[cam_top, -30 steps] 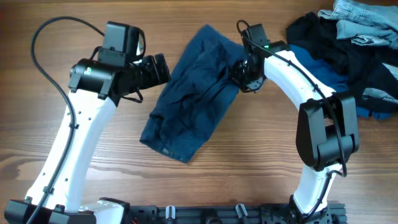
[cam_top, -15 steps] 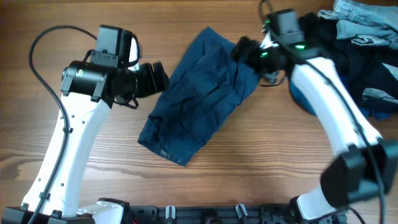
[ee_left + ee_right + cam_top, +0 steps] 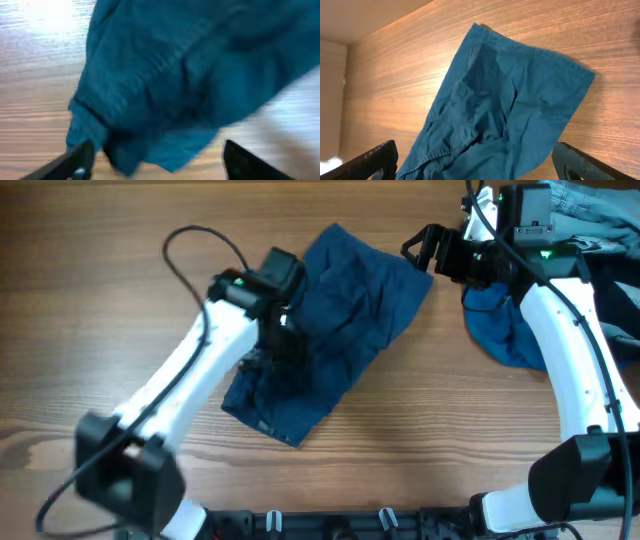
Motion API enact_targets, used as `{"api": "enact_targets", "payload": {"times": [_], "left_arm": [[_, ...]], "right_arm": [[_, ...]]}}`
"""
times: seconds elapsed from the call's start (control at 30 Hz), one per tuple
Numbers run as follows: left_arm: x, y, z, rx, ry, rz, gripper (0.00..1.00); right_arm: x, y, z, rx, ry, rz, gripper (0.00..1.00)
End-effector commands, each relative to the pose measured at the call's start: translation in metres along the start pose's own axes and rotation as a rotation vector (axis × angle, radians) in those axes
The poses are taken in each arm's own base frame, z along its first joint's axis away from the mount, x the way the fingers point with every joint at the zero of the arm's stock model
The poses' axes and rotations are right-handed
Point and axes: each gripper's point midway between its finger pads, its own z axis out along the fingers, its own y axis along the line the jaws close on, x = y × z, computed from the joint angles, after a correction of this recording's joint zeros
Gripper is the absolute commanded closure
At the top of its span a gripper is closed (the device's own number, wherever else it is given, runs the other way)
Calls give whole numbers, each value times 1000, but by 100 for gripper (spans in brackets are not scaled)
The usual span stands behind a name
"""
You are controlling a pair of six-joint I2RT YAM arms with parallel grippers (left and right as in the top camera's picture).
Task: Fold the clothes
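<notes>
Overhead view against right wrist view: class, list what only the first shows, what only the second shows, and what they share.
Only overhead: both arms, the left gripper down over the navy shorts, the right gripper open beside them, a mid-blue garment and pale denim at the far right. Only right wrist: its own fingertips at the bottom corners, wide apart, and the shorts' creases close up. Both: the shorts lying on the wooden table.
</notes>
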Motion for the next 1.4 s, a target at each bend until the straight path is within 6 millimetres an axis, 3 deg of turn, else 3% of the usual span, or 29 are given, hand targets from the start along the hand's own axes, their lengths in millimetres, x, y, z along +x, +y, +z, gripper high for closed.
{"api": "enact_targets", "payload": {"times": [0.0, 0.13, 0.17, 0.2, 0.27, 0.33, 0.47, 0.57, 0.63, 0.77, 0.87, 0.97, 1.17, 1.37], "left_arm": [[-13, 19, 33, -138, 20, 26, 12], [-26, 27, 46, -203, -10, 28, 10], [-31, 30, 46, -215, -31, 17, 14], [-33, 32, 46, -215, -35, 4, 46], [-31, 39, 45, -222, -25, -76, 95], [-22, 48, 45, -227, 9, -209, 96], [-9, 38, 54, -143, 77, -284, 96], [3, 41, 66, -159, 106, -338, 96], [10, 39, 74, -143, 127, -341, 96], [13, 38, 77, -142, 132, -335, 96], [13, 37, 77, -141, 130, -335, 96], [10, 36, 78, -134, 118, -335, 96], [9, 36, 78, -133, 117, -335, 96], [9, 34, 78, -131, 114, -329, 96]], "right_arm": [[2, 3, 1, -22, 14, -31, 0], [1, 3, 1, -23, 12, -38, 0], [1, 3, 1, -23, 12, -38, 2], [1, 3, 1, -23, 11, -38, 5], [-1, 8, 2, -44, 4, -57, 13], [-7, 22, 3, -94, -22, -137, 17], [-23, 44, 21, -101, -106, -251, 19], [-21, 51, 55, -95, -103, -285, 22], [-15, 49, 89, -97, -79, -249, 23], [-2, 34, 143, -103, -25, -142, 30], [10, 31, 163, -115, 13, -131, 39], [29, 36, 187, -105, 46, -141, 39], [42, 42, 202, -90, 61, -137, 33], [49, 45, 215, -94, 64, -130, 42]]}}
